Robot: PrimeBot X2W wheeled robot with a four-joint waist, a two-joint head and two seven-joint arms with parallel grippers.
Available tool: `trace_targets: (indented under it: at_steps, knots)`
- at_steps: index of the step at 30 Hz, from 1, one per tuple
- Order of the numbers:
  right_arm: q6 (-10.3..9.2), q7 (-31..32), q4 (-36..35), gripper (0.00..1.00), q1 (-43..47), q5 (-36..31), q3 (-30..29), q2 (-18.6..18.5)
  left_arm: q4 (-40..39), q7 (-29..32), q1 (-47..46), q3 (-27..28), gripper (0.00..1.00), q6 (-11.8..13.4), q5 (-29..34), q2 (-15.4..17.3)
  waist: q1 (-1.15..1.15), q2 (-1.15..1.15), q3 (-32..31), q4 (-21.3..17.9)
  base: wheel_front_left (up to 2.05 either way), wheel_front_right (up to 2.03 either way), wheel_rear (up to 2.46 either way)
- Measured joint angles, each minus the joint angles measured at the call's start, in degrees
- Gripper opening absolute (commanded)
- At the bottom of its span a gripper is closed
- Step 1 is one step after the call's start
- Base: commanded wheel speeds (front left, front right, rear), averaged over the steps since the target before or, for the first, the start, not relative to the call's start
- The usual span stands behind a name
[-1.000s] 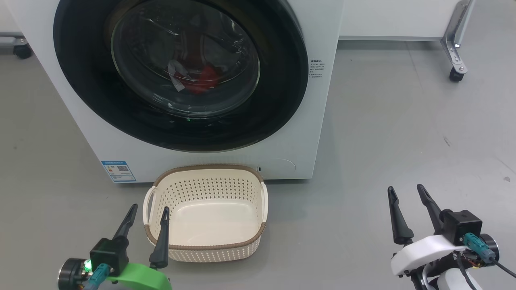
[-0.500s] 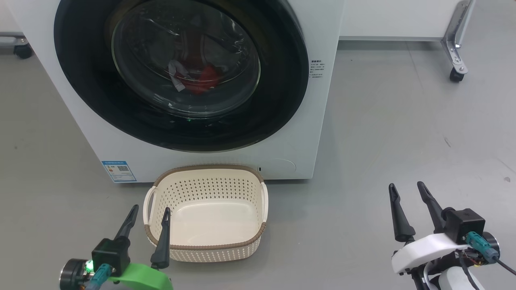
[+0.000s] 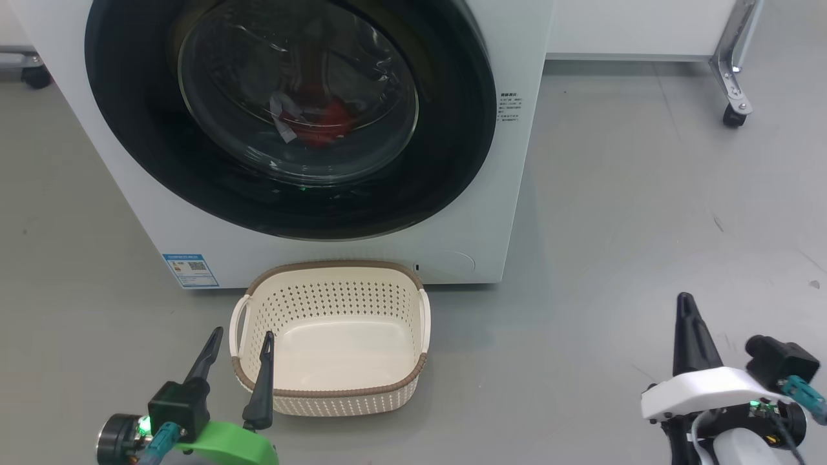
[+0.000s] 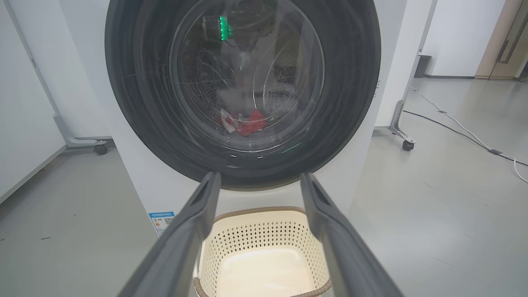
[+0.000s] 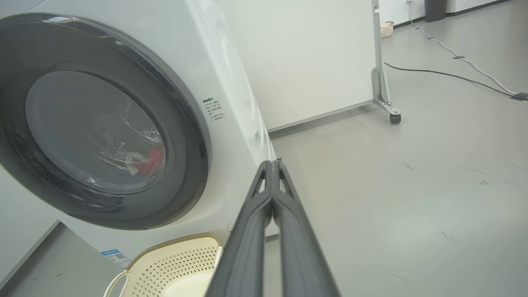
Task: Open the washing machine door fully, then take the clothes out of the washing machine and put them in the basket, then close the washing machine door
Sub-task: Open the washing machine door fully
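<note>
Before swinging open the shut washing machine door (image 3: 291,116), calls for reaching its rim. In front of the washing machine (image 3: 484,239): right gripper (image 3: 686,303) pinched closed, left gripper (image 3: 241,333) spread wide, both empty.

The basket (image 3: 336,403) stands on the floor (image 3: 614,226) just right of the left fingers (image 3: 261,381), the washing machine (image 3: 478,194) beyond it, clothes (image 3: 326,126) inside.

Plain grey floor (image 3: 614,194) tbh. Basket just ahead of the left gripper (image 3: 242,333), washing machine (image 3: 497,213) right beyond, castered frame (image 3: 730,77) well past the right gripper (image 3: 685,300).
</note>
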Motion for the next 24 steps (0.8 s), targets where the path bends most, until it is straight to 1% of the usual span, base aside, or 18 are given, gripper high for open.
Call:
trace_targets:
  at_steps: [2,6,7,12,21,24]
  knots:
    - [0.65,0.00,0.29,0.00,0.03,3.19,-1.18,0.15,-0.20,0.00,-0.02,-0.01,1.00,0.00,0.00,0.00,0.00,0.00,0.35,0.02,0.00,0.00,0.00]
    - [2.13,0.07,1.30,0.00,-0.08,11.60,-3.02,0.91,-0.79,0.00,-0.20,-0.02,1.00,0.00,0.13,-0.02,0.00,0.00,1.53,0.10,0.00,0.00,0.00]
    - [2.21,0.38,1.48,0.00,-0.22,13.97,-3.50,1.03,-0.99,0.00,-0.32,-0.02,1.00,0.00,0.34,-0.03,0.00,0.00,1.88,0.12,0.00,0.00,0.00]
    - [3.09,3.91,1.80,0.00,-2.48,26.85,-6.44,1.14,-2.54,-0.01,-2.30,-0.08,1.00,0.00,0.59,-0.30,0.00,0.00,3.90,0.31,0.00,0.00,0.00]
    - [3.15,12.87,1.16,0.00,-11.24,48.33,-9.15,0.89,-4.61,-0.01,-4.99,-0.70,1.00,0.00,1.11,-0.88,0.00,0.00,8.81,1.10,0.00,0.00,0.00]
    - [3.15,15.75,0.60,0.00,-15.15,53.01,-9.56,0.90,-5.64,-0.01,-6.34,-0.82,1.00,0.00,1.22,-1.01,0.00,0.00,10.78,1.47,0.00,0.00,0.00]
